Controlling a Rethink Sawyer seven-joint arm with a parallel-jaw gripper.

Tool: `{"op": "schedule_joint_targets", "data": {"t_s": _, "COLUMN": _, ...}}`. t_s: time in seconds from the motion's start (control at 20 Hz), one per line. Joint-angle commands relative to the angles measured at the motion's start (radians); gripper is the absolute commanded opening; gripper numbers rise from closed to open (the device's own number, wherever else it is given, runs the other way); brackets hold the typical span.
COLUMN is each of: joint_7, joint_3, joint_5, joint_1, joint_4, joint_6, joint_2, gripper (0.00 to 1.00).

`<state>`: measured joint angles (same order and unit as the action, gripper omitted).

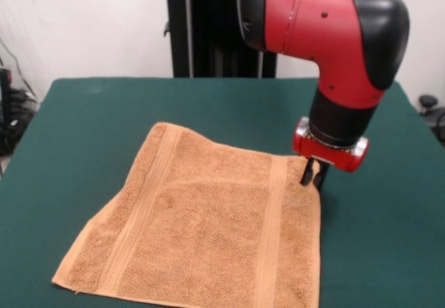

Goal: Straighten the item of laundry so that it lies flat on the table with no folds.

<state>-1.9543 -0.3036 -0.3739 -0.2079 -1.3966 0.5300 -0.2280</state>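
Note:
The item of laundry (208, 231), an orange-tan terry towel with two flat woven bands, lies spread on the dark green table (90, 127), reaching the front edge of the view. It looks almost flat, with a slight ripple along its left edge. The red and black arm comes down at the right. Its gripper (314, 176) is at the towel's far right corner, its dark fingers close together and pinching the towel's edge there. The corner itself is partly hidden behind the fingers.
The robot's black pedestal (208, 37) stands behind the table's far edge. Cables and dark equipment (10, 113) sit off the table's left side. Green cloth shows all round the towel except at the front.

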Motion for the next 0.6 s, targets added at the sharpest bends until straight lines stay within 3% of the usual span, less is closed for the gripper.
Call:
{"op": "schedule_joint_targets", "data": {"t_s": 0.05, "joint_7": -0.164, "joint_3": 0.063, "joint_5": 0.03, "joint_1": -0.024, "joint_4": 0.029, "joint_6": -0.01, "joint_2": 0.15, "gripper": 0.0}}
{"op": "schedule_joint_targets", "data": {"t_s": 0.25, "joint_7": -0.199, "joint_3": 0.061, "joint_5": 0.014, "joint_1": -0.045, "joint_4": -0.014, "joint_6": -0.005, "joint_2": 0.123, "gripper": 0.0}}
{"op": "schedule_joint_targets", "data": {"t_s": 0.6, "joint_7": -0.233, "joint_3": 0.093, "joint_5": 0.001, "joint_1": -0.075, "joint_4": -0.185, "joint_6": -0.094, "joint_2": 0.037, "gripper": 0.0}}
